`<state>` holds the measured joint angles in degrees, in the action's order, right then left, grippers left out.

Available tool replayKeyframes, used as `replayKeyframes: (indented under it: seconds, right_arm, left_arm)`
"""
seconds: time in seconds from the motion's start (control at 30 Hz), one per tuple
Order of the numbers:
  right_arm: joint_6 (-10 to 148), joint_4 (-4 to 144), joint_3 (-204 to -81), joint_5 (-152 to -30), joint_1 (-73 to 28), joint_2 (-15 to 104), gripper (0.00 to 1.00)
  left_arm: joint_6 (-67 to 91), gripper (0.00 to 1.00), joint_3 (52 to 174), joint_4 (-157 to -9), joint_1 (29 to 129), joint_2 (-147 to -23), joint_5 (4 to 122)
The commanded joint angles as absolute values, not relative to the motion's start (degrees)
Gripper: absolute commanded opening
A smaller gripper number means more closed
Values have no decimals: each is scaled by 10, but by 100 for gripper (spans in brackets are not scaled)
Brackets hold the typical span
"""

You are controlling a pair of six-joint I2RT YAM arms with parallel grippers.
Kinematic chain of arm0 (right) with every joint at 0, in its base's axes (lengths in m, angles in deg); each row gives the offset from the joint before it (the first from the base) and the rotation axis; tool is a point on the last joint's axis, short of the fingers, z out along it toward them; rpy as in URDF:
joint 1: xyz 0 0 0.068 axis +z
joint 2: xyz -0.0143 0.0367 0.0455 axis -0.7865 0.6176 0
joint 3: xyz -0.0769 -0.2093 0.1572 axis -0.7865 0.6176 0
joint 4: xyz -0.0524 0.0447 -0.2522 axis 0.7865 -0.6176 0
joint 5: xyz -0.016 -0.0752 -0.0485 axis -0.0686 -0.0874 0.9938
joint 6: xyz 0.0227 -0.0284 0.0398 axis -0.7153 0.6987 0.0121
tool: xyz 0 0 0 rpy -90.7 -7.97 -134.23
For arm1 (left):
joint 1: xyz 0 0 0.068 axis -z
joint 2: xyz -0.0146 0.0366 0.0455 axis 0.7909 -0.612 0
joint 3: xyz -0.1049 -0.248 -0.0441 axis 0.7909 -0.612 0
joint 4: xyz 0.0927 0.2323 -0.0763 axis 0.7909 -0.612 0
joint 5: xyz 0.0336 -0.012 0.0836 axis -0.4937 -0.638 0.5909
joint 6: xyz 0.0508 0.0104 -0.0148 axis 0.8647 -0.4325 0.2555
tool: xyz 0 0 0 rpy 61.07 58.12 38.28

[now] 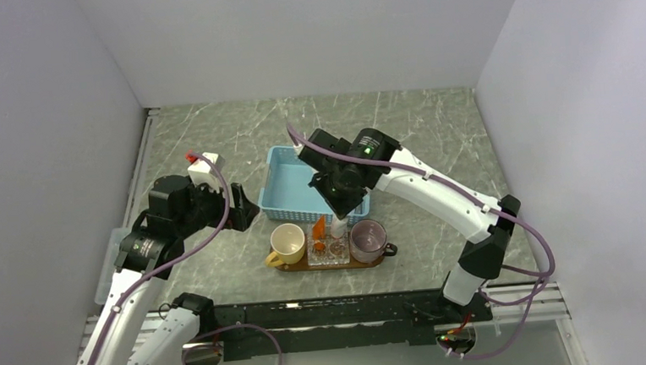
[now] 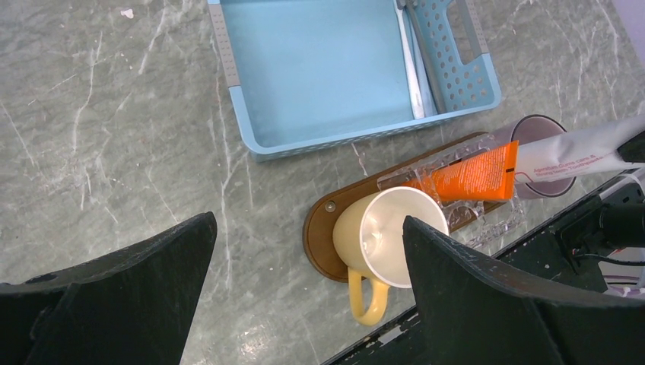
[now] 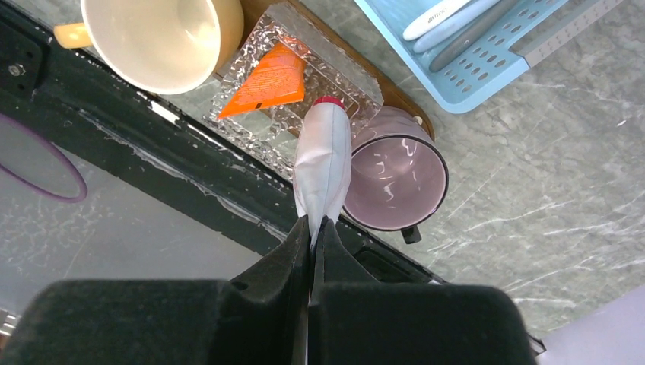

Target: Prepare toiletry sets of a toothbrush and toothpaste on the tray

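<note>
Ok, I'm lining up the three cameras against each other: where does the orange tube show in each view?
Top external: the orange tube is just below centre, between the yellow mug and the purple cup.
Left wrist: right of centre, up and right of the mug.
Right wrist: upper left of centre, right of the mug.
Shared landmark: the yellow mug, beside the tube in every view.

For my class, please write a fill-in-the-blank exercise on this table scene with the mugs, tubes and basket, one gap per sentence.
The tube pinched in the right claw is ____ in colour.
The orange tube lies in the glass dish between the yellow mug and the ____ mug.
The pale brushes lie inside the blue ____.
The left claw holds nothing; its jaws stand ____.
Missing words: white; purple; basket; open.
</note>
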<state>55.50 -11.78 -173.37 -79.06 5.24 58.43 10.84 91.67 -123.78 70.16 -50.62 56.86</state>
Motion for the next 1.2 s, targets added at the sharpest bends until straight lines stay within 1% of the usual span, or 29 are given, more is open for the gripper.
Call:
replayKeyframes:
  seconds: [0.0, 0.47, 0.93, 1.17]
  right_arm:
    - [544, -92, -1723, -776, 56, 579, 0]
    - [533, -27, -1663, -769, 56, 571, 0]
    - [526, -56, -1734, -756, 83, 581, 0]
    - [524, -58, -1734, -747, 87, 585, 0]
  left_arm:
    - [113, 99, 913, -1217, 704, -502, 574]
    - [113, 99, 913, -1217, 703, -504, 571]
    - [115, 99, 913, -1219, 704, -504, 572]
    - [114, 99, 913, -1219, 704, -502, 572]
